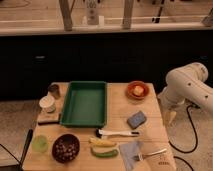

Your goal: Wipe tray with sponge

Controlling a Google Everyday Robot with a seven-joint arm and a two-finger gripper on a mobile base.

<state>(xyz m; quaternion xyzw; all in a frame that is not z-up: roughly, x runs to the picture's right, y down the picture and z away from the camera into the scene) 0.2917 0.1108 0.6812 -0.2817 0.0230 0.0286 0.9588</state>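
The robot's white arm reaches in from the right side of the view, and its hand (pixel 170 120) hangs pointing downward just past the right edge of the wooden worktop (pixel 118 107); whether it is released or clenched cannot be told. The sponge (pixel 136 119), a blue-grey block, is the closest thing to the hand, lying flat on the worktop a little to its left in the view and apart from it. Farther left, beyond the sponge, sits the green tray (pixel 85 103). Behind the sponge, up and left of the hand, stands an orange bowl (pixel 138 90) with something yellow in it. In front of the sponge, lower left of the hand, lies a white-handled brush (pixel 117 133), and nearer the front edge a blue-grey cloth (pixel 131 153) with a fork (pixel 151 153) beside it. A dark bowl (pixel 65 147) rests well away at the front left.
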